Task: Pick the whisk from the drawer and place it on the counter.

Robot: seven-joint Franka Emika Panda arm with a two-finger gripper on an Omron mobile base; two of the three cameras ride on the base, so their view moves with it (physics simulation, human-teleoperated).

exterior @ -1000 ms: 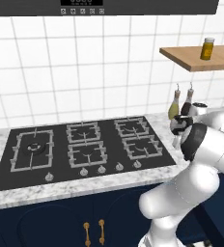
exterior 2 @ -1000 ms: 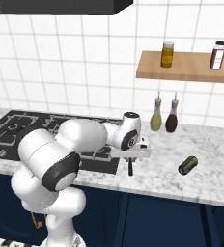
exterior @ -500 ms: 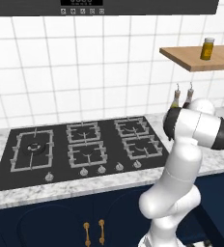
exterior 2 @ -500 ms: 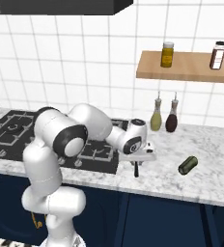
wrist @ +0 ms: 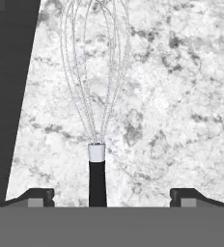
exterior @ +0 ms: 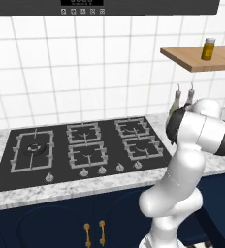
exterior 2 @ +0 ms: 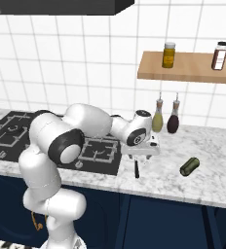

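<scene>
From the left base view, the arm is rising at the lower right and bending over the right end of the counter [exterior: 46, 191]. Its elbow is hiding the stretch just right of the black gas hob [exterior: 85, 147], where two bottles [exterior: 182, 99] are peeking out by the tiled wall. A wooden shelf [exterior: 201, 58] with a yellow jar [exterior: 209, 48] is hanging above. The navy doors with brass handles [exterior: 94, 233] are sitting closed under the counter's front edge.

From the right base view, the gripper [exterior 2: 143, 156] is hanging low over the counter [exterior 2: 212, 177], just right of the hob's [exterior 2: 8, 133] right edge and close to the front edge. The whisk's [exterior 2: 136, 168] black handle is showing below it, pointing toward the front edge. A dark olive-green object [exterior 2: 189, 166] is lying well apart to the right, with bare marble between them. The two bottles [exterior 2: 165, 119] are standing near the back wall, behind the gripper.

From the hand view, the fingertips [wrist: 36, 197] are standing wide apart, each well clear of the handle. The whisk [wrist: 97, 116] is lying on the marble [wrist: 181, 106] between them, its wire loops pointing away. The hob's dark edge [wrist: 10, 87] is running just beside the loops. The gripper is gripping nothing.
</scene>
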